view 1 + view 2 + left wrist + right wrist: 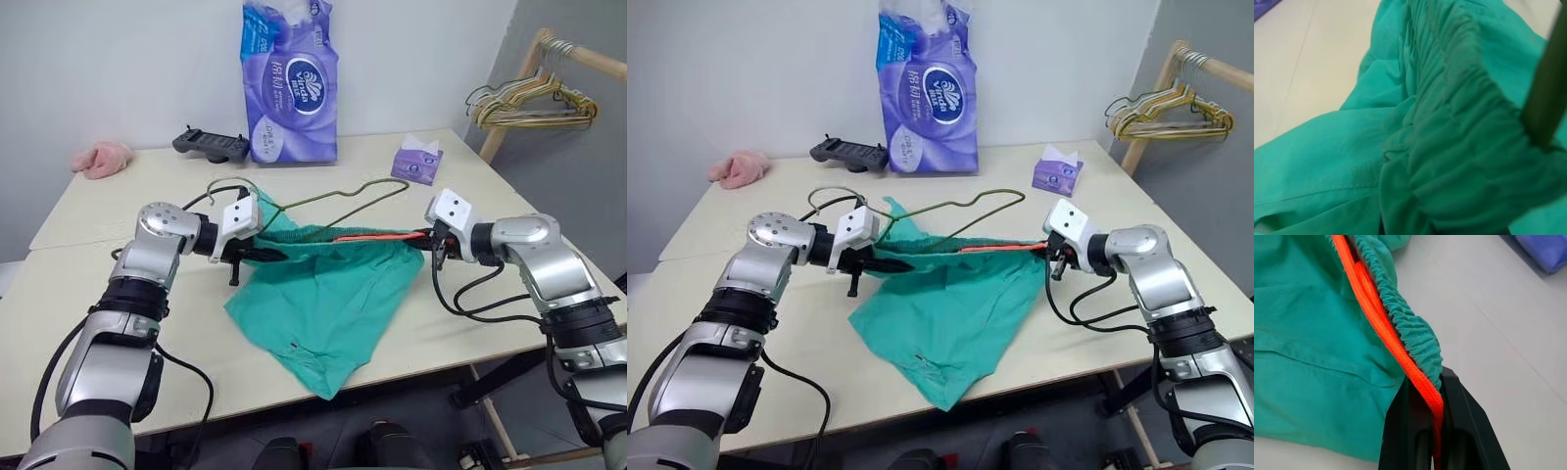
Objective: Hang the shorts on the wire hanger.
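The teal-green shorts (328, 304) hang over the table's front, their gathered waistband stretched between my two grippers. My left gripper (266, 254) is shut on the waistband's left end. My right gripper (1430, 396) is shut on the right end, pinching the orange drawstring (1383, 323) along with the elastic. The thin olive wire hanger (313, 199) lies just behind the waistband with its hook toward the left. Its left end runs into the fabric beside my left gripper, where it appears as a dark rod (1546, 93) in the left wrist view.
On the pale table (108, 304) stand a tall purple tissue pack (290, 83), a black controller (211, 145), a pink cloth (101, 159) at the far left and a small purple tissue box (417, 162). A wooden rack with a bunch of hangers (534, 98) is at the right.
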Available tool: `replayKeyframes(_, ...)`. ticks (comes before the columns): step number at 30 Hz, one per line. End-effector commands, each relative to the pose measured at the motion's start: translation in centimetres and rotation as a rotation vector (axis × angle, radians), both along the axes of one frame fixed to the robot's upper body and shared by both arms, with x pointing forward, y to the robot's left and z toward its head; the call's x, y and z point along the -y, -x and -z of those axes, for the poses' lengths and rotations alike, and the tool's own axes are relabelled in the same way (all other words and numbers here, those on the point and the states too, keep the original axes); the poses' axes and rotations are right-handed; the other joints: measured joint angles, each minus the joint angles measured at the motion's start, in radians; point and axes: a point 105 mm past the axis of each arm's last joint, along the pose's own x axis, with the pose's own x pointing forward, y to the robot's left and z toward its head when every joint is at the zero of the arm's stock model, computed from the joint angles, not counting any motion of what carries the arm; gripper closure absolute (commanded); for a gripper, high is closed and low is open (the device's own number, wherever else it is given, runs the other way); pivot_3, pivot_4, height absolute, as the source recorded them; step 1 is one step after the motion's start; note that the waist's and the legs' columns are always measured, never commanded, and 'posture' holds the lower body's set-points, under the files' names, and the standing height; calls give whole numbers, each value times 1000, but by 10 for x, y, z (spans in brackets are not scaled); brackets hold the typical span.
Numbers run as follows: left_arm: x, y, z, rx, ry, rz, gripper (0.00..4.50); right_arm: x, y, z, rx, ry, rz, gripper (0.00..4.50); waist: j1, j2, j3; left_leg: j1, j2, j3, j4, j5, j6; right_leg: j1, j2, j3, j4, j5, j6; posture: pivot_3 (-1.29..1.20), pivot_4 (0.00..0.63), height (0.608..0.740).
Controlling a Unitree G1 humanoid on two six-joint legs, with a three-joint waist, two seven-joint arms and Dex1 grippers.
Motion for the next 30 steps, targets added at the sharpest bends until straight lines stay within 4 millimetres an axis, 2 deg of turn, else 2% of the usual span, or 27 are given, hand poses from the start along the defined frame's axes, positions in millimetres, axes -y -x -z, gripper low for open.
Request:
replayKeyframes(1, 14, -4, -27, 70, 112, 42, 4500, 2, -3, -10, 8, -3, 12, 4472, 1, 0, 0, 0, 0, 0, 0, 0, 0, 0, 0, 0, 0, 0, 0, 10, 19, 740)
replayKeyframes(3, 20, -1, -30, 65, 133, 78, 4500, 0, -3, -5, -22, -9, 7, 4472, 2, 0, 0, 0, 0, 0, 0, 0, 0, 0, 0, 0, 0, 0, 0, 10, 21, 740)
replayKeyframes(5, 18, 5, -22, 58, 75, 121, 4500, 0, -4, -1, -46, -9, -3, 4472, 1, 0, 0, 0, 0, 0, 0, 0, 0, 0, 0, 0, 0, 0, 0, 10, 21, 740)
replayKeyframes(8, 9, 8, -10, 73, -32, 151, 4500, 5, -7, -2, -57, 19, -14, 4472, -1, 0, 0, 0, 0, 0, 0, 0, 0, 0, 0, 0, 0, 0, 0, 18, 21, 740)
replayKeyframes(11, 3, 6, -8, 81, -65, 142, 4500, 10, -9, -6, -57, 26, -22, 4472, 0, 0, 0, 0, 0, 0, 0, 0, 0, 0, 0, 0, 0, 0, 0, 19, 22, 740)
replayKeyframes(19, -15, -8, -1, 150, -176, 69, 4500, 17, 15, -10, -111, 54, -98, 4472, 8, 0, 0, 0, 0, 0, 0, 0, 0, 0, 0, -1, -1, 0, 0, 24, 30, 740)
replayKeyframes(24, -19, -11, 5, 155, -221, 64, 4500, 12, 26, -14, -115, 58, -128, 4472, 17, 0, 0, 0, 0, 0, 0, 0, 0, 1, 0, 0, -1, 0, 0, 9, 31, 740)
replayKeyframes(30, -15, -17, 4, 185, -247, 72, 4500, -3, 32, -33, -94, 18, -155, 4472, 21, 0, 0, 0, 0, 0, 0, 0, 0, 1, 0, -1, -1, 0, 0, -11, 32, 740)
